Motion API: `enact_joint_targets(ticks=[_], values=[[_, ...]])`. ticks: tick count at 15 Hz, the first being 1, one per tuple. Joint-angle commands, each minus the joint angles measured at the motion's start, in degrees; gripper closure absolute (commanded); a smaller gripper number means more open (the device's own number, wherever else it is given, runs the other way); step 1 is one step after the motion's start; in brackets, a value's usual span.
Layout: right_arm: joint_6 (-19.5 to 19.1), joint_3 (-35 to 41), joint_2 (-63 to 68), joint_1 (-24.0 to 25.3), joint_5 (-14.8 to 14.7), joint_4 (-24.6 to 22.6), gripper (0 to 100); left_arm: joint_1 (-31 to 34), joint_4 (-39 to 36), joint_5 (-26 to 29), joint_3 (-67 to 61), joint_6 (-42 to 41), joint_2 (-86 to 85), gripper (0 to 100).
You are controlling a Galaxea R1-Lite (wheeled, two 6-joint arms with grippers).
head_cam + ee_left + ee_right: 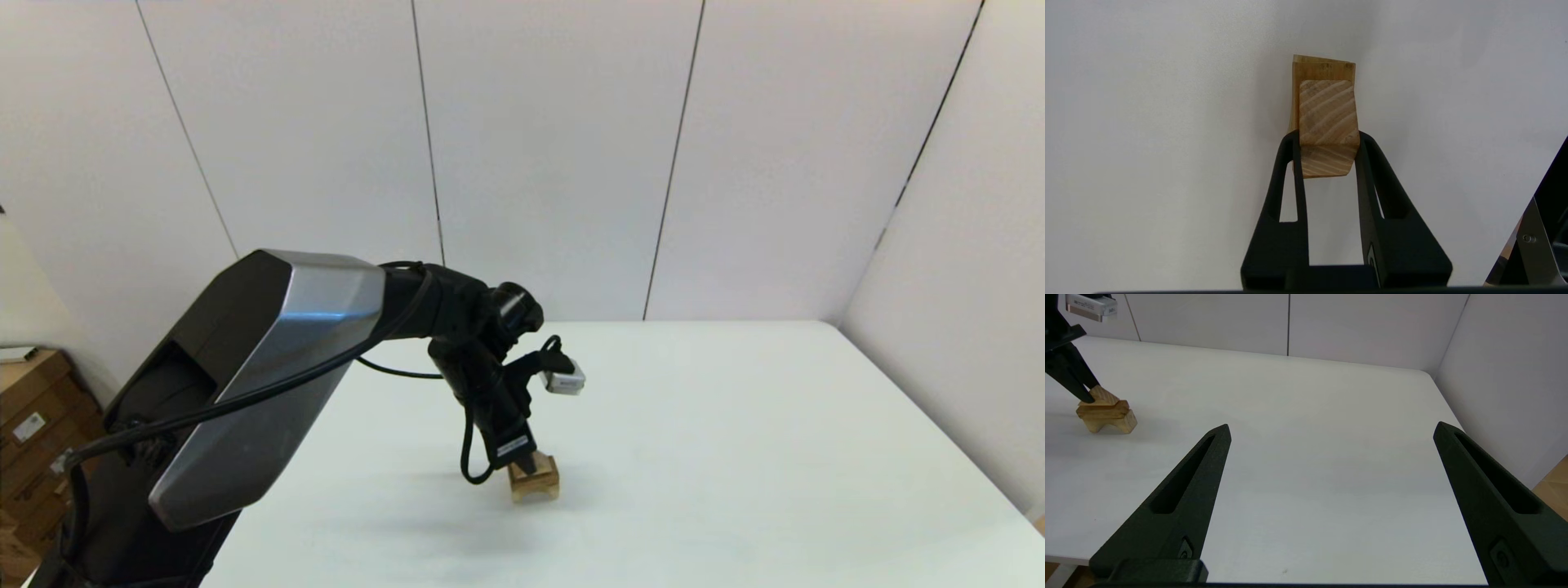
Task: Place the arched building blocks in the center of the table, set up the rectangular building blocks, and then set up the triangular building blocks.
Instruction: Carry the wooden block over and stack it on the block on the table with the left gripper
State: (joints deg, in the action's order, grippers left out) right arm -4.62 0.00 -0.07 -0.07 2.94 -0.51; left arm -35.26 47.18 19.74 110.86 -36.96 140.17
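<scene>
While the triangular building block (1328, 122) is sitting at the top of the little stack, the left gripper (1327, 155) is pinching it across its triangular ends, jaws clamped on the wedge from both sides, probably so the peak can be steadied over the layer beneath before being let go. Under it, the rectangular building block (1102, 409) is lying flat across the arched building block (1110, 422), whose two short legs are standing on the bench (735, 457); the slab looks set slightly crosswise to the arch, which I judge gives the wedge a broad level seat. In the head view the stack is standing near the middle of the bench, partly hidden by the left arm reaching down over it, though the arch, the slab and part of the wedge show there. The wedge appears to be touching the slab, though I cannot tell whether its full weight is resting on it. Well apart, the right gripper (1331, 433) is hovering idle over the bench's right side, its jaws spread wide and holding nothing.
</scene>
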Motion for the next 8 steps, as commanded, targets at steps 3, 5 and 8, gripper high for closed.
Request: enact_joint_targets(ticks=[3,5,8], values=[[-0.13,0.00,-0.01,-0.01,0.05,-0.02,0,-0.16,0.28,0.13,0.06,-0.22,0.11,100],[-0.04,0.00,-0.01,-0.01,0.05,-0.02,0,-0.16,0.28,0.13,0.14,-0.22,0.11,100],[-0.04,0.00,-0.01,-0.01,0.05,-0.02,0,-0.25,0.28,0.13,0.14,-0.13,0.11,100]])
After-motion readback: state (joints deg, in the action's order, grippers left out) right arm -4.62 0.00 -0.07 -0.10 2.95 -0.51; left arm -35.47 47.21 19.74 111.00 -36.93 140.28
